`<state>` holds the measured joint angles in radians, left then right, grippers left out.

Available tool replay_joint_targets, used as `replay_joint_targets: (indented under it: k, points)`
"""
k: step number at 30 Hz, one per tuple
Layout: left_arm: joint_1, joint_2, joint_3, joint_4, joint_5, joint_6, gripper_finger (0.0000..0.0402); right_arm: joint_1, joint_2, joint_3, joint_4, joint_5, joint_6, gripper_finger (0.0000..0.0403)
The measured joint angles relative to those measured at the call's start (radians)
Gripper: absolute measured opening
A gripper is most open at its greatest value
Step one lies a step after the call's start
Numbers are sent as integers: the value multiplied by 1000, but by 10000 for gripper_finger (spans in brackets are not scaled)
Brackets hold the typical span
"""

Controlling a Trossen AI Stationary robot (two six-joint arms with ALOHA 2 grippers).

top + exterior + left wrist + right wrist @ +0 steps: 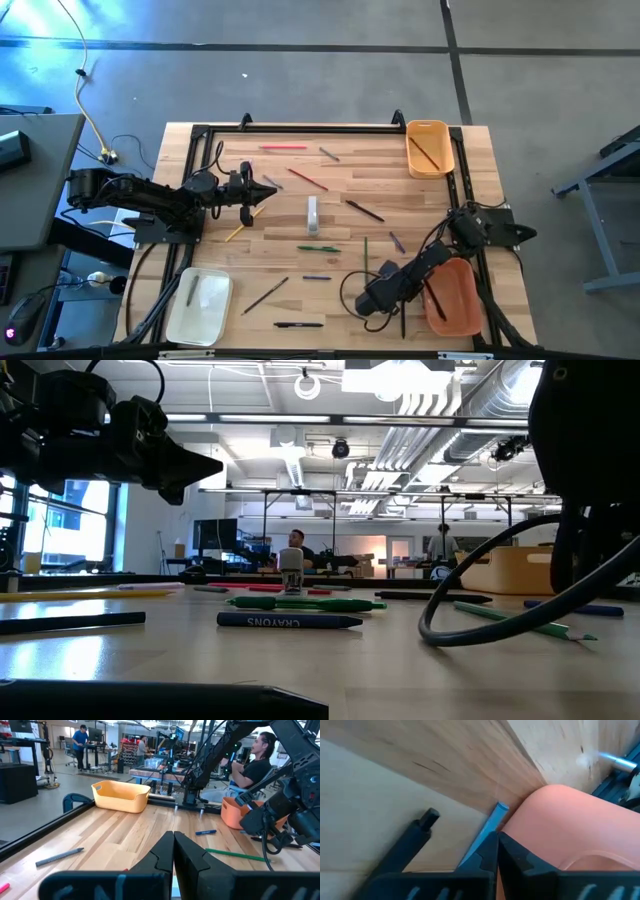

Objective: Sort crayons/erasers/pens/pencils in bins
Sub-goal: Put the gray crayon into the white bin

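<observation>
Right gripper (pixel 496 836) at the large orange plastic bin (pixel 570 820)
Fingers pressed together, gripping nothing visible, beside a blue stick (pixel 487 827); left gripper (pixel 173 836) likewise closed, empty.

I saw the yellow-orange bin (pixel 430 148) at the upper right of the high view, a dark stick slanting inside it. The larger orange bin (pixel 452 296) sat lower right, the cream-white bin (pixel 199 305) lower left. Thin pencils (pixel 284 147) and dark pens (pixel 364 210) lay scattered flat between them.

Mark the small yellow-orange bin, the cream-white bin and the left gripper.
yellow-orange bin (pixel 441 168): high view, near rim.
cream-white bin (pixel 207 304): high view, bare floor.
left gripper (pixel 270 193): high view, tip of the fingers.
</observation>
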<state>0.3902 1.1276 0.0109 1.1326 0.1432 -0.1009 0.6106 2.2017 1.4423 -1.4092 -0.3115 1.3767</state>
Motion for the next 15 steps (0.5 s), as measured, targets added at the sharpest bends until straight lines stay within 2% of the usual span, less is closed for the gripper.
replay_joint_targets:
  k: [5,15]
  points:
    - [0,0,0,-3,0,0,0,0,0,1,7,4,3,0]
    - [0,0,0,-7,-1,0,0,-5,3,88,20,84,14,0]
